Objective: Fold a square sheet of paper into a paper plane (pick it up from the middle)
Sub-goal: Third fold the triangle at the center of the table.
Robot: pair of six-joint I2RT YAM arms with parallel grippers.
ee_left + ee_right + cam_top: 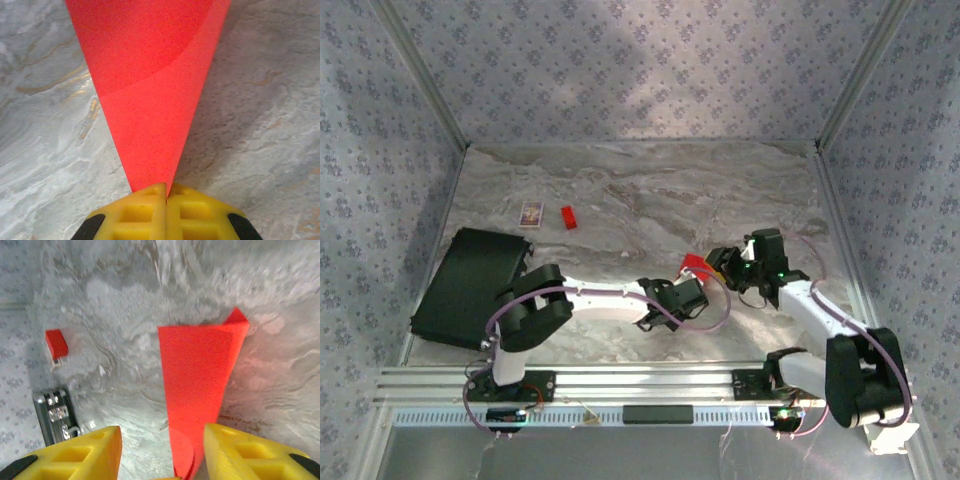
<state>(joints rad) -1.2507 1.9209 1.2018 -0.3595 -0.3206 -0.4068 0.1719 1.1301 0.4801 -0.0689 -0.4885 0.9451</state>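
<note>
Pinching paper plane (150, 100) w/ left tool (166, 192)

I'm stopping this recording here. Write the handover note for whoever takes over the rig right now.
Left gripper: shut on the narrow tip of the red paper.
Right gripper: open, with a finger on either side of the paper, not clamping it.
Done: the paper is folded into a narrow pointed wedge with overlapping layers.
Left: I cannot tell whether more folds are needed; probably finish the creases and set it on the table.
The small red block and patterned card lie apart, further back.
</note>
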